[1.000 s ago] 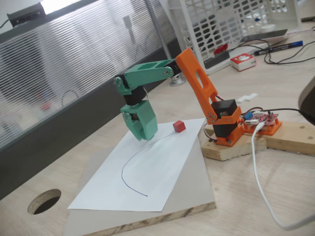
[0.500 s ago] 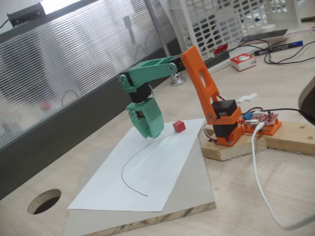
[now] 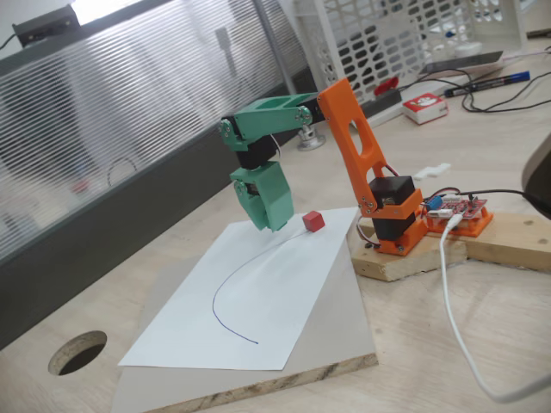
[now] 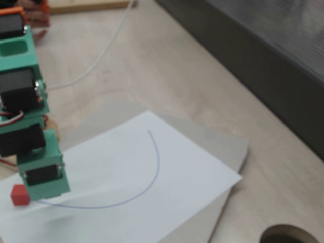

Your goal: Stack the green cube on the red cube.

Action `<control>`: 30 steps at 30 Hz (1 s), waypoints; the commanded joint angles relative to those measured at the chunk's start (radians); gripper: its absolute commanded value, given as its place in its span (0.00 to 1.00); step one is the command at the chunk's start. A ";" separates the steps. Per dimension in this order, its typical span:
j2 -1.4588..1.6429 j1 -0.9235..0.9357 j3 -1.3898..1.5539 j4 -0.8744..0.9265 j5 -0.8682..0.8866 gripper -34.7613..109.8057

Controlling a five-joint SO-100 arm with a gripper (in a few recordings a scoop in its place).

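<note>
The red cube [image 3: 313,221] sits on the white paper [image 3: 258,301], close to its far right corner. My green gripper [image 3: 275,224] hangs just left of the cube, tip pointing down a little above the paper. Its jaws look closed together into one wedge. In the other fixed view the gripper [image 4: 48,191] hovers right beside the red cube [image 4: 20,194], slightly above it. The green cube is hidden; no green cube lies on the paper, and I cannot see between the jaws.
The paper carries a curved pen line [image 3: 225,292] and lies on a grey board [image 3: 344,335]. The orange arm base [image 3: 392,219] stands on a wooden block at the right with a white cable [image 3: 456,310]. A round hole [image 3: 77,353] is in the table at front left.
The gripper has swung right toward the red cube. The red cube has not moved.
</note>
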 commanded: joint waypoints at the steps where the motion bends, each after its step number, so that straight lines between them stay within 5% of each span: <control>1: 0.069 0.011 0.006 0.017 0.006 0.26; 30: 0.167 0.077 0.081 0.021 0.017 0.26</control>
